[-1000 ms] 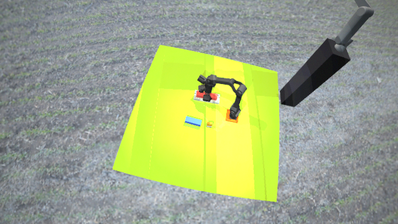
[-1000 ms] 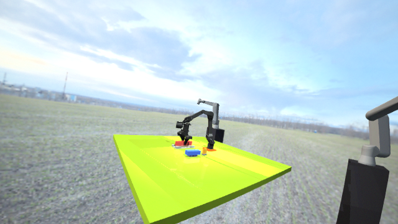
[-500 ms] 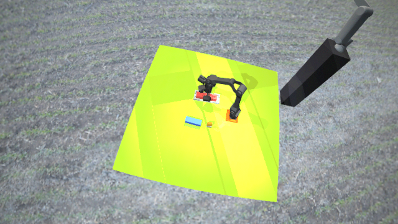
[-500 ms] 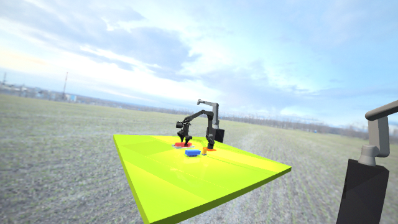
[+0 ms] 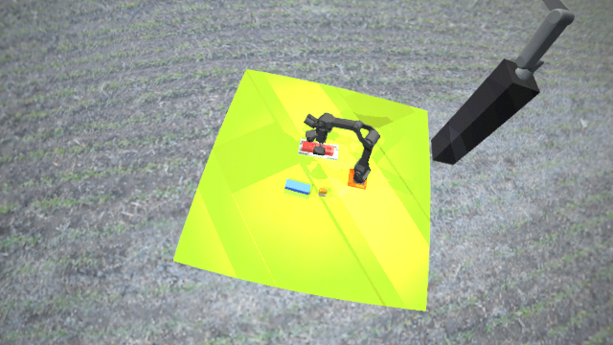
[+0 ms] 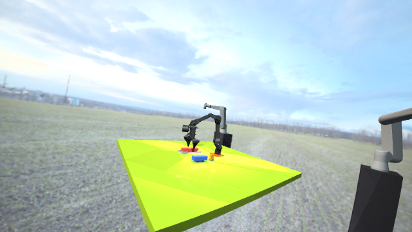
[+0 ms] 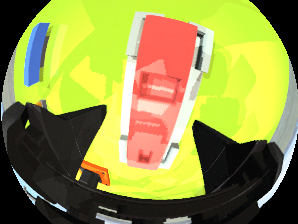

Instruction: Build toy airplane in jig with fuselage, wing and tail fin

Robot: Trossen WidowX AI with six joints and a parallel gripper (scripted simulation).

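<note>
The red fuselage (image 5: 308, 146) (image 6: 189, 149) (image 7: 167, 45) lies lengthwise in the white cradle (image 7: 131, 45), between its end walls, and looks flat. Its large top socket and small tail socket face up and are empty. My gripper (image 5: 315, 144) (image 6: 191, 148) (image 7: 150, 116) is open wide, with one finger on each side of the fuselage and clear of it in the wrist view. The blue wing (image 5: 297, 187) (image 6: 199, 158) (image 7: 36, 55) stands on the table away from the cradle. The small orange tail fin (image 5: 323, 192) (image 6: 211, 156) stands beside the wing, mostly hidden by a finger in the wrist view.
The arm's orange base plate (image 5: 351, 183) (image 7: 102, 172) is on the table (image 5: 287, 249) (image 6: 199, 190), near the tail fin. A grey arm on a dark pedestal (image 5: 484, 115) (image 6: 374, 200) stands beyond the table's edge.
</note>
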